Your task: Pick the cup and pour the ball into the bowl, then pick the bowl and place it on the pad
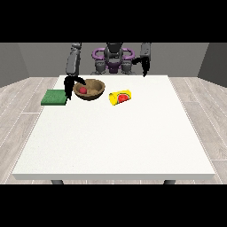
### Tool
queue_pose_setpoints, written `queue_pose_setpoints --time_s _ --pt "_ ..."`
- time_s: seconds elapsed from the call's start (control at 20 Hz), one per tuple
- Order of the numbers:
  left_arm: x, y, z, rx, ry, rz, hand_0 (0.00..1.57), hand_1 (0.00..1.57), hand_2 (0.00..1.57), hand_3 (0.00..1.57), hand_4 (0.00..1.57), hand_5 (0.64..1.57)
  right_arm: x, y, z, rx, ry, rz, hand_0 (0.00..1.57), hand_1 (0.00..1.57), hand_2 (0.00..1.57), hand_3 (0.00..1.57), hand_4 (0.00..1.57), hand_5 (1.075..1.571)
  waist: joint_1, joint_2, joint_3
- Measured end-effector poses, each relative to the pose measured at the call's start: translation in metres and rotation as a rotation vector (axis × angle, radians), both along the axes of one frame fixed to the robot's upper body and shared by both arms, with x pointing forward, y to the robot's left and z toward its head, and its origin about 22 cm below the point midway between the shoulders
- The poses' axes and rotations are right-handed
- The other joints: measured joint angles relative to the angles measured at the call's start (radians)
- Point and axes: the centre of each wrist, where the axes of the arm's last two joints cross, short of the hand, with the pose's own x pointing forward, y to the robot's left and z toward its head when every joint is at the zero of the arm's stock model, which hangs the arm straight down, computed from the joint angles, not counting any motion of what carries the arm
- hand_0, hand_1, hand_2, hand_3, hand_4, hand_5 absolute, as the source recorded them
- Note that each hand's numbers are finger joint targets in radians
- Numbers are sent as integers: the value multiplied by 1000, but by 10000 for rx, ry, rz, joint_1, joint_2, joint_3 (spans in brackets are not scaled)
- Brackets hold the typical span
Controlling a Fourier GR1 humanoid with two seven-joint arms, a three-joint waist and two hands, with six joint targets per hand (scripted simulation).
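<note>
A brown bowl (93,90) stands on the white table (115,142) at the back left, with the red ball (82,90) inside it. The hand at the view's left (69,85) is at the bowl's left rim: one dark digit arches over the rim above the ball, the others hang down outside the wall. The yellow cup (120,97) with a watermelon print lies on its side just right of the bowl, apart from both hands. The green pad (54,97) lies flat left of the bowl. The hand at the view's right (143,66) hangs raised near the robot's body, holding nothing.
The table's left edge runs right beside the pad. The robot's torso (113,60) stands behind the table's far edge. Wide white table surface stretches from the objects to the near edge.
</note>
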Motion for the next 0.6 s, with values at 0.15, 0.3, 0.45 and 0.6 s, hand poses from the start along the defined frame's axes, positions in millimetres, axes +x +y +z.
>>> queue_pose_setpoints --time_s 0.15,0.3,0.45,0.6 --pt "-1 -3 0 35 41 110 0 0 0 0 960 1425 2 8 -5 -144 26 128 0 0 0 0 369 1571 -119 -98 -50" --pt "-2 3 -2 52 -3 140 0 0 0 0 951 1422 1 12 -9 -104 -60 144 0 0 0 0 480 1568 -137 -87 -107" --pt "1 5 6 33 -136 14 0 0 0 0 948 1424 2 19 -13 266 -69 -194 0 0 0 0 580 1541 -19 53 -72" --pt "2 0 18 13 -429 -154 0 0 0 0 947 1422 -2 15 -17 872 -322 -768 1386 1386 1258 466 662 1473 145 214 -186"
